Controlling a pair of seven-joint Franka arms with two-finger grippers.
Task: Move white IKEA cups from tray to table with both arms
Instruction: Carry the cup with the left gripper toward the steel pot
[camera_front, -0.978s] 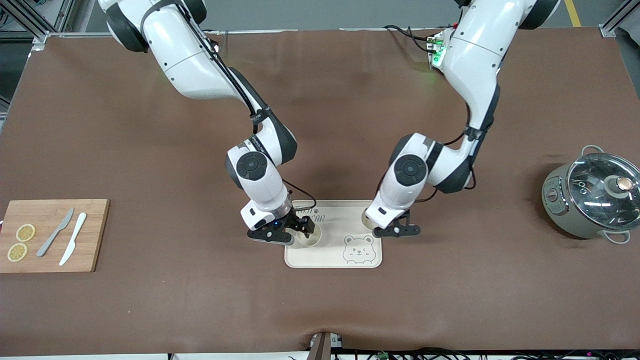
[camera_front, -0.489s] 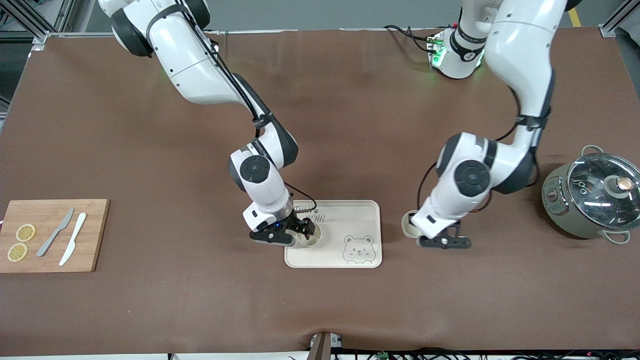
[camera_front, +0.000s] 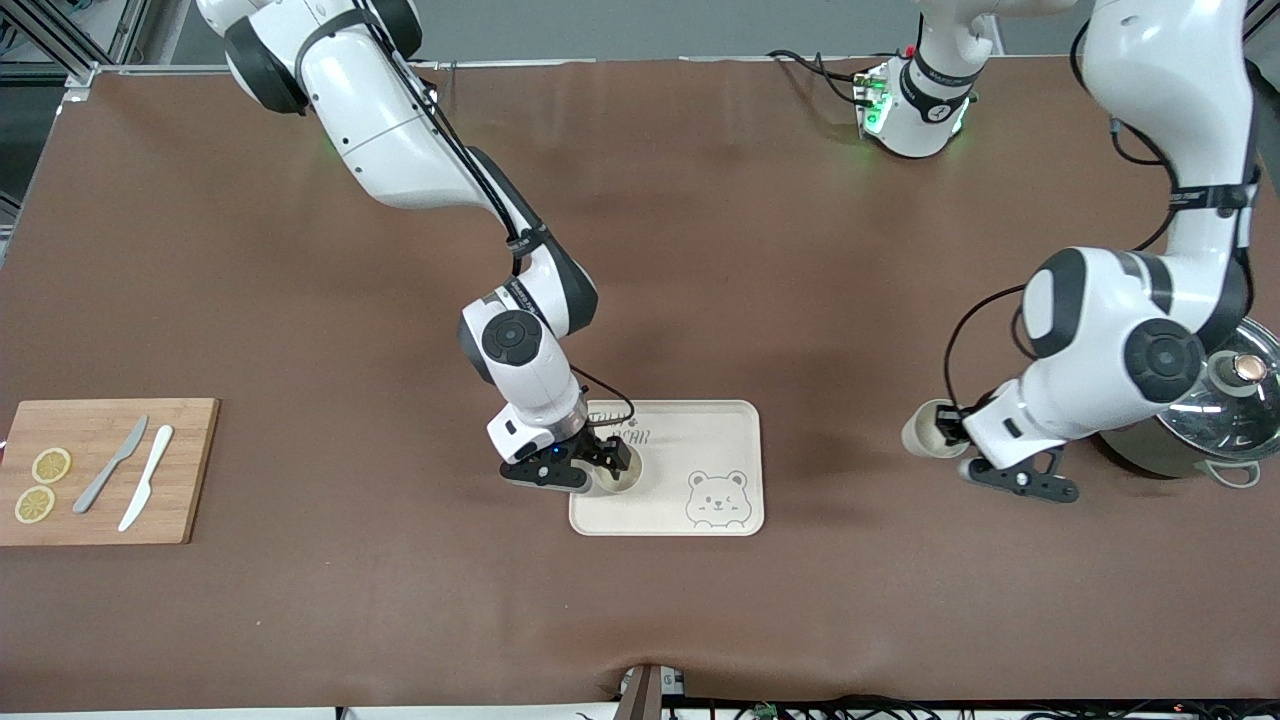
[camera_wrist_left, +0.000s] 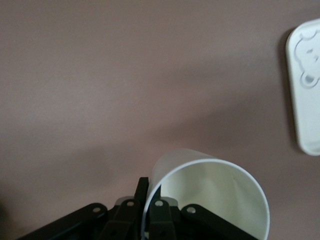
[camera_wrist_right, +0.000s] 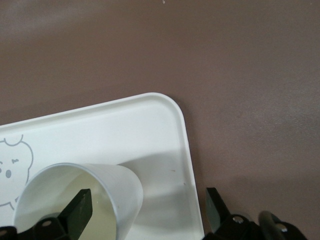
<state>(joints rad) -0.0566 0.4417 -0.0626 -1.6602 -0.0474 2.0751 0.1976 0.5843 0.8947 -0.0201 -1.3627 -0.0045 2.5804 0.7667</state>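
In the front view we saw the right gripper (camera_front: 598, 470) low over the bear-printed tray (camera_front: 700, 440), at the tray's end toward the right arm's side of the table. Its fingers stood spread, one inside and one outside the wall of a white IKEA cup (camera_front: 622, 473) that stood upright on the tray; the jaws were released, not clenched. The tray's printed bear (camera_front: 717, 497) lay just beside that cup, toward the left arm's end.

The left gripper (camera_front: 962, 438) was over bare brown tabletop (camera_front: 300, 620) between the tray and the grey-green pot with a glass lid (camera_front: 1215, 410). It was clenched on the rim of the second white cup (camera_front: 926, 428), which hung tilted from it. Well apart from both grippers, at the right arm's end, a wooden cutting board (camera_front: 190, 470) carried two lemon slices (camera_front: 42, 484), a grey knife (camera_front: 110, 464) and a white knife (camera_front: 146, 491).

In the left wrist view we saw the left gripper's fingers (camera_wrist_left: 159, 212) pinching the cup's (camera_wrist_left: 210, 195) wall, one inside, one outside, with a corner of the tray (camera_wrist_left: 304, 90) well off from them.

In the right wrist view we saw the right gripper's fingers (camera_wrist_right: 80, 210) parted: one inside the cup (camera_wrist_right: 100, 195) and the other off the tray's (camera_wrist_right: 130, 125) edge, over the tabletop.
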